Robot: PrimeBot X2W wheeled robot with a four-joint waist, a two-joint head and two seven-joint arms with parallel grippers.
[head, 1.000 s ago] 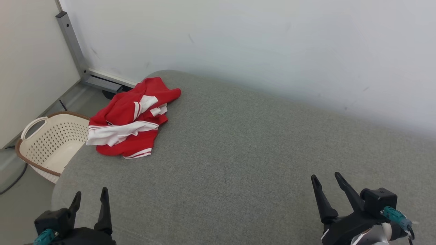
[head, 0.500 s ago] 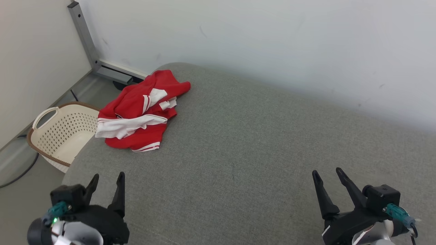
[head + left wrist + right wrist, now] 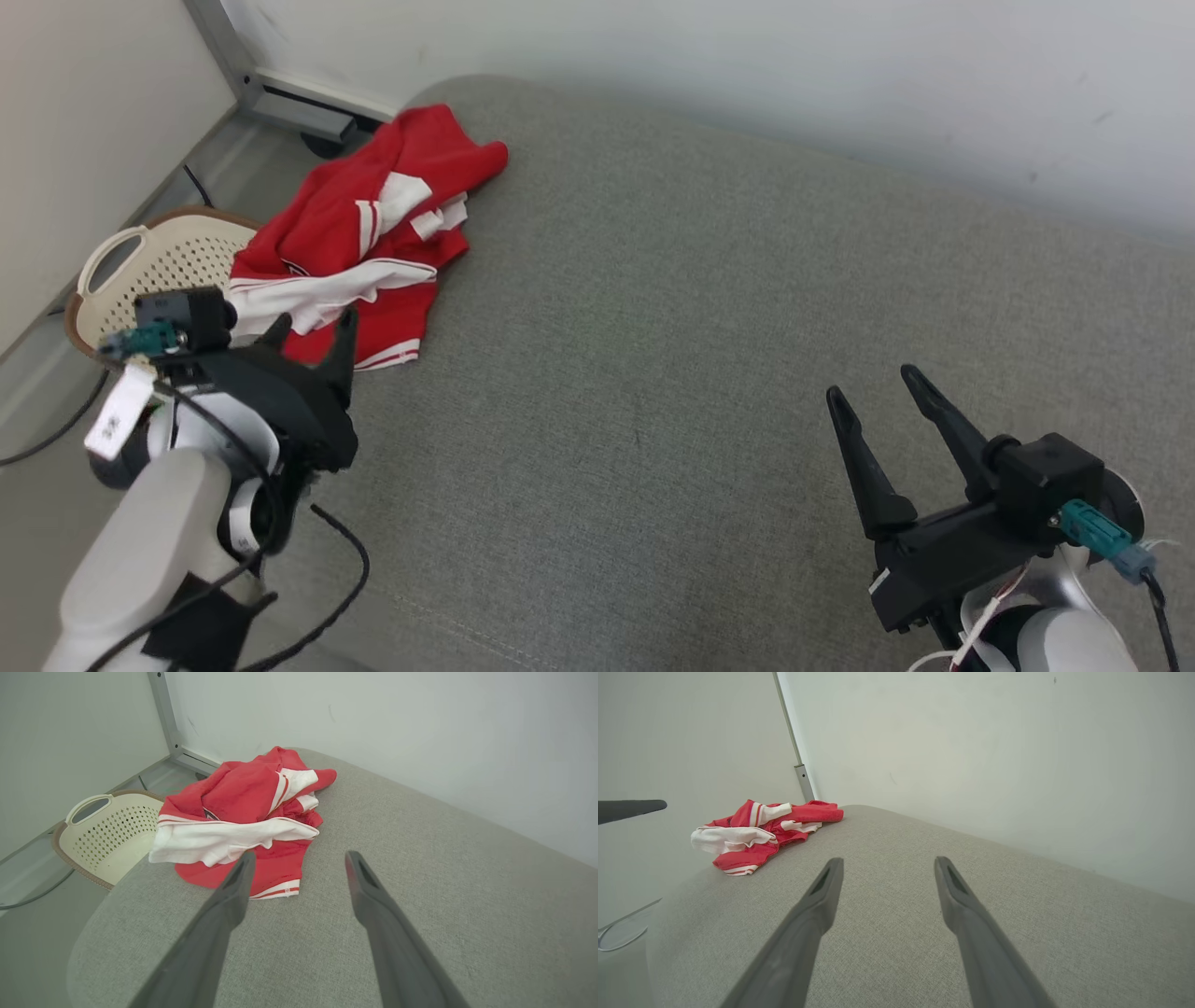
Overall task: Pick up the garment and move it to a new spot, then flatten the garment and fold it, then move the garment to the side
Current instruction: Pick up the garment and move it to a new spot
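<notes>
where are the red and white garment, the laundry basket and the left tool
red and white garment [image 3: 322,219], head view, red upper fold
laundry basket [image 3: 191,257], head view, perforated wall
left tool [image 3: 315,319], head view, midway between its fingertips

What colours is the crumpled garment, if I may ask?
Garment: red with white panels; left wrist view.

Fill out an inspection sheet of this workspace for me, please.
Surface: grey fabric surface, rounded corners.
Job's things: red and white garment, crumpled at the far left corner, not yet flattened.
Clutter: nothing seen.
Grippers: left gripper open, empty, pointing at the garment; right gripper open, empty, over the fabric surface.
Cables: black cable looping off the left arm; dark cable on the floor.
Surroundings: cream perforated basket on the floor beside the garment's corner; white wall; grey metal frame.
</notes>
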